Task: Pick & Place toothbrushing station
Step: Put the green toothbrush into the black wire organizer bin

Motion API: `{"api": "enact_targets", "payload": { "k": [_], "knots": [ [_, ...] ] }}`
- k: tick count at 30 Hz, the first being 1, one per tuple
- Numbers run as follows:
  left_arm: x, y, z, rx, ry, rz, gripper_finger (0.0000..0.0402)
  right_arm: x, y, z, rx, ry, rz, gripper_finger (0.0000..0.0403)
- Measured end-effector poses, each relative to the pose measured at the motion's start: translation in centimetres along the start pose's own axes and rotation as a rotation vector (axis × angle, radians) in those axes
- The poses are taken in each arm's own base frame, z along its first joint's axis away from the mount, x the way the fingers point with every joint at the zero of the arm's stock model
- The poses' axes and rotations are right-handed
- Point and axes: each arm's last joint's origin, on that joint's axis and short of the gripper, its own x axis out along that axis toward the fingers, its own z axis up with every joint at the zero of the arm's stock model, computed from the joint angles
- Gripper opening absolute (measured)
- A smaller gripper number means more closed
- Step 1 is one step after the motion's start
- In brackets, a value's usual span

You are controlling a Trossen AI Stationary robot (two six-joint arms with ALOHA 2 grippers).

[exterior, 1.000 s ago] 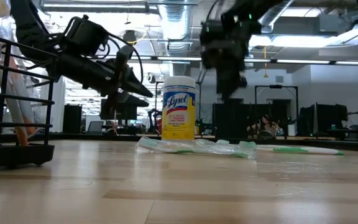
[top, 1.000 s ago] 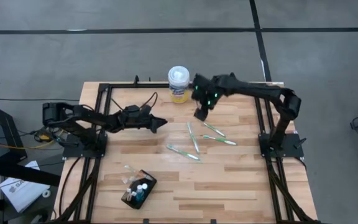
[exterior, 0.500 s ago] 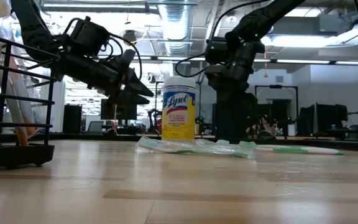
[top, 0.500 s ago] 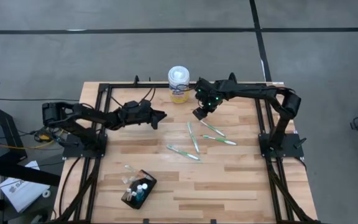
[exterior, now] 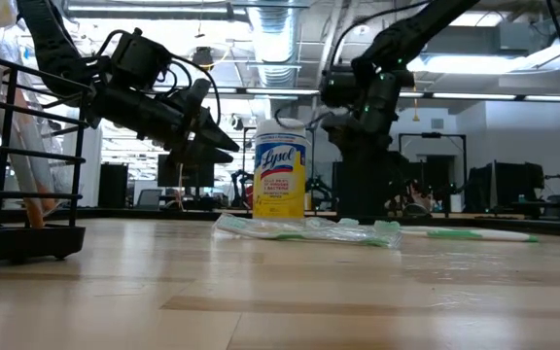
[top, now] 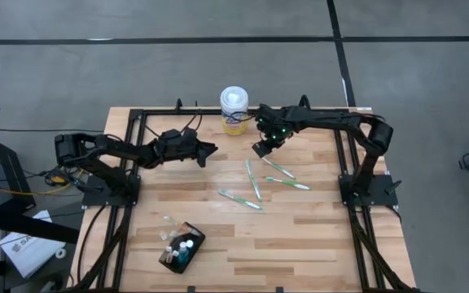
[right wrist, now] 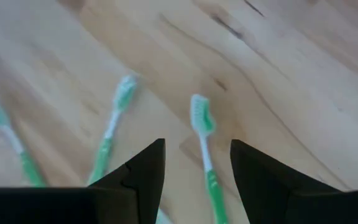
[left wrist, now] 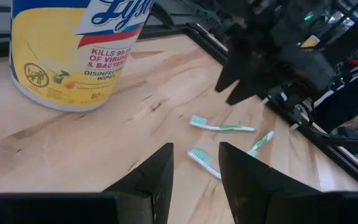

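Note:
The toothbrushing station [top: 181,248], a small black box with little bottles in it, sits on the table near the front left, away from both arms. Several green-and-white toothbrushes [top: 256,179] lie flat at mid-table. My right gripper [top: 259,150] points steeply down over their far ends, open; in its wrist view the gripper [right wrist: 197,168] has a toothbrush head [right wrist: 201,118] showing just ahead of the gap between its fingers, untouched. My left gripper [top: 212,150] hangs open above the table left of the brushes, aimed toward them [left wrist: 196,168], holding nothing.
A yellow-labelled, white-lidded wipes canister [top: 234,110] stands at the far edge between the two grippers. A black metal frame [top: 137,122] runs around the table's edges. Bare wood lies at the front right [top: 300,244].
My right gripper has come down toward the toothbrushes and rolled about its own axis. My left gripper has swung a little toward the far edge and rolled as well. The toothbrushes, canister and station have stayed where they were.

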Motion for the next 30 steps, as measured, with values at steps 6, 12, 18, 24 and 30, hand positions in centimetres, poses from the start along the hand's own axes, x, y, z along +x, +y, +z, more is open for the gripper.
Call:
{"api": "enact_targets", "payload": {
  "k": [6, 12, 18, 24, 30],
  "knots": [
    [0.0, 0.0, 0.0, 0.006, -0.003, -0.002, 0.0123, 2.7, -0.8, -0.9, 0.027, 0.079, 0.002, 0.0175],
    [0.0, 0.0, 0.1, 0.012, -0.005, -0.003, 0.0123, 5.7, -0.5, -1.1, 0.008, 0.158, 0.018, 0.0175],
    [0.0, 0.0, 0.1, 0.012, -0.009, 0.003, 0.0123, 6.2, -0.1, -0.6, 0.001, 0.158, 0.048, 0.0177],
    [0.0, 0.0, 0.1, 0.017, -0.009, 0.004, 0.0123, 6.1, -0.4, -0.3, 0.042, 0.141, 0.039, 0.0158],
    [0.0, 0.0, 0.1, 0.025, -0.010, 0.006, 0.0123, 6.1, -0.4, -0.2, 0.040, 0.126, 0.032, 0.0071]
  ]
}}
